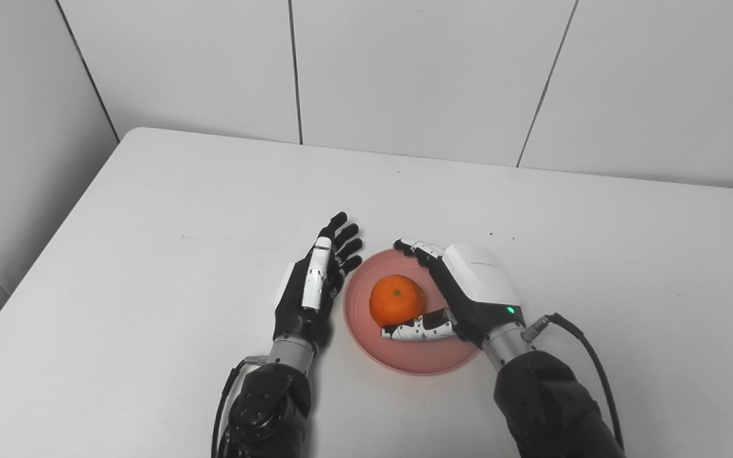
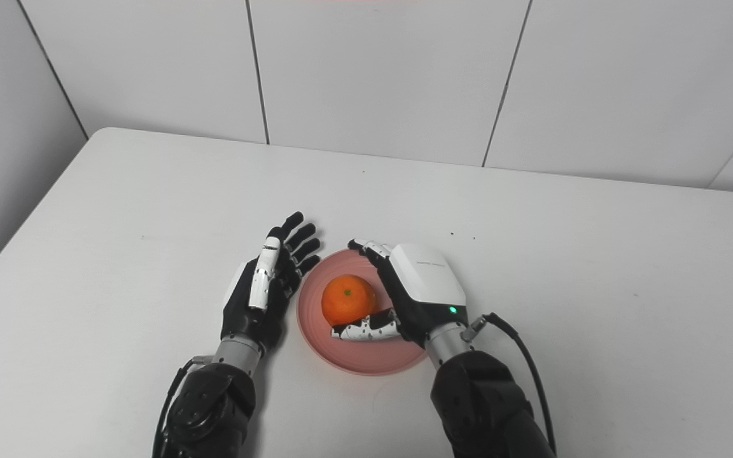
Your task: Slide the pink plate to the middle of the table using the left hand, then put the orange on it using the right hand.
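Observation:
The pink plate lies near the middle of the white table, with the orange resting on it, stem mark up. My right hand hovers over the plate's right half, cupped loosely about the orange. Its fingers reach past the fruit at the far rim with a gap to it, and its thumb lies along the orange's near side. That hand looks half closed. My left hand stands on edge just left of the plate's rim, open, fingers straight and pointing away, holding nothing.
The white table meets a tiled wall at the back, and its left edge drops off beside a wall panel. A black cable loops from my right wrist. A few small dark specks lie beyond the plate.

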Tool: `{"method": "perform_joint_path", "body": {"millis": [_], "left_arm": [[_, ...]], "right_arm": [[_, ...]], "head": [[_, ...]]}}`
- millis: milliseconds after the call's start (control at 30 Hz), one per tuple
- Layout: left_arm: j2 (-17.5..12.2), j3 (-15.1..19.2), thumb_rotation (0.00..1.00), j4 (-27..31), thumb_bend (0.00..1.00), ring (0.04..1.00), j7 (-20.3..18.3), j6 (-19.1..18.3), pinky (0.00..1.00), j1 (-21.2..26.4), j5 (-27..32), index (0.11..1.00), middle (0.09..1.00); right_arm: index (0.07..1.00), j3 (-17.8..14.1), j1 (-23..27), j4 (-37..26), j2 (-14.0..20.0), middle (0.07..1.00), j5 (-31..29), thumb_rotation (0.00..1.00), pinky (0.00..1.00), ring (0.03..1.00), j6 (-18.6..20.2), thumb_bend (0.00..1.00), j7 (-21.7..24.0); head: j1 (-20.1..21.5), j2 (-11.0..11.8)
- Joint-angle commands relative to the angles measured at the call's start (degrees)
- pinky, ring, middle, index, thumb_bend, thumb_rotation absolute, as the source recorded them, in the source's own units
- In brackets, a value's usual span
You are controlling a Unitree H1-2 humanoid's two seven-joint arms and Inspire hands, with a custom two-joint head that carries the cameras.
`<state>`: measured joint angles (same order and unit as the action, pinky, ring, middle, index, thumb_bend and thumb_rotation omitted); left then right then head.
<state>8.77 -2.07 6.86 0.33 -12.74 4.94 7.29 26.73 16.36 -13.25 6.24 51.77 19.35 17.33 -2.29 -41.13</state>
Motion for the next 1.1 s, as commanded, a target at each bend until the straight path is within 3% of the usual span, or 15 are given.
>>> {"method": "perform_joint_path", "body": {"millis": [0,300,567,767,1067], "left_arm": [[-0.1,0.2,1.00,0.6,0.42,0.897,0.0,-0.4,0.89,0.6,0.1,0.893,0.906],[-0.3,0.5,1.00,0.9,0.41,0.901,-0.2,-0.8,0.89,0.5,0.4,0.897,0.908],[-1.0,0.7,1.00,0.6,0.41,0.904,-0.9,-0.6,0.90,0.5,1.0,0.902,0.912],[-1.3,1.0,1.00,0.5,0.41,0.909,-1.4,-0.4,0.90,0.5,1.8,0.907,0.917],[-2.1,1.1,1.00,0.8,0.41,0.916,-1.9,-0.6,0.91,0.3,2.0,0.914,0.925]], "right_arm": [[0.856,-0.9,0.8,-2.7,-0.2,0.841,-0.2,0.39,0.72,0.808,-1.3,1.00,-0.9],[0.897,-2.6,0.6,-4.1,0.6,0.879,-3.4,0.43,0.78,0.854,-3.7,1.00,-2.0],[0.932,-5.7,-0.8,-7.6,2.3,0.917,-14.1,0.51,0.81,0.889,-2.0,1.00,2.2],[0.948,-10.0,-2.8,-10.4,2.6,0.943,-23.6,0.49,0.84,0.913,-1.5,1.00,3.8],[0.936,-14.1,-7.0,-11.0,0.1,0.921,-24.7,0.67,0.82,0.890,-5.3,1.00,-5.3]], "head": [[0.0,0.0],[1.0,0.6],[1.8,0.9],[2.6,1.2],[3.9,1.7]]}}
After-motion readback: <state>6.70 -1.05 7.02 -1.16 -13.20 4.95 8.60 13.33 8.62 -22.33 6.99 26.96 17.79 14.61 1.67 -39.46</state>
